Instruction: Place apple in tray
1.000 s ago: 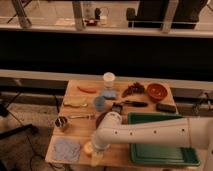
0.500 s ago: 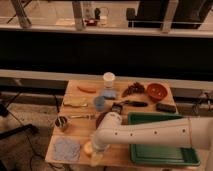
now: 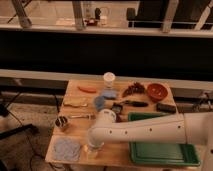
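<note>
The green tray (image 3: 161, 161) lies at the table's front right; my white arm crosses over its back edge. My gripper (image 3: 94, 146) points down at the front left of the table, between the tray and a blue cloth. A small pale yellowish round thing, the apple (image 3: 86, 148), shows partly at the gripper's left side, low on the tabletop. Most of the apple is hidden by the gripper.
A blue cloth (image 3: 67, 148) lies left of the gripper, with a metal cup (image 3: 61, 121) behind it. Further back are an orange carrot (image 3: 87, 89), a white cup (image 3: 109, 78), a bluish bowl (image 3: 100, 103), a red bowl (image 3: 157, 91) and dark items (image 3: 166, 107).
</note>
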Controlling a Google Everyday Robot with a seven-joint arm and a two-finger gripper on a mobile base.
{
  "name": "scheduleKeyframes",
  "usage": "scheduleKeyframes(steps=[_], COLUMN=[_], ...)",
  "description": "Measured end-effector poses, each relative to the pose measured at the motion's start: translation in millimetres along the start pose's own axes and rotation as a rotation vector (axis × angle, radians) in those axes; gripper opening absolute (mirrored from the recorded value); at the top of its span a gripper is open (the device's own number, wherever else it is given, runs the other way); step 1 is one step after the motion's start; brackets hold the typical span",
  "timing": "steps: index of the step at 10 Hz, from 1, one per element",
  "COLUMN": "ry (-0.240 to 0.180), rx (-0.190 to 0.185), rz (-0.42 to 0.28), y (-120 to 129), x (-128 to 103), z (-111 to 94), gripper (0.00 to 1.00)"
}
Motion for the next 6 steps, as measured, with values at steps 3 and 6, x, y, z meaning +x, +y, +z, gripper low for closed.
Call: scheduleKeyframes(steps=[3, 6], ry=[0.003, 0.024], rx=[-0.015, 0.002], rz=[0.000, 0.007], y=[0, -1], x=[5, 10], z=[15, 15], gripper=[0.80, 0.62])
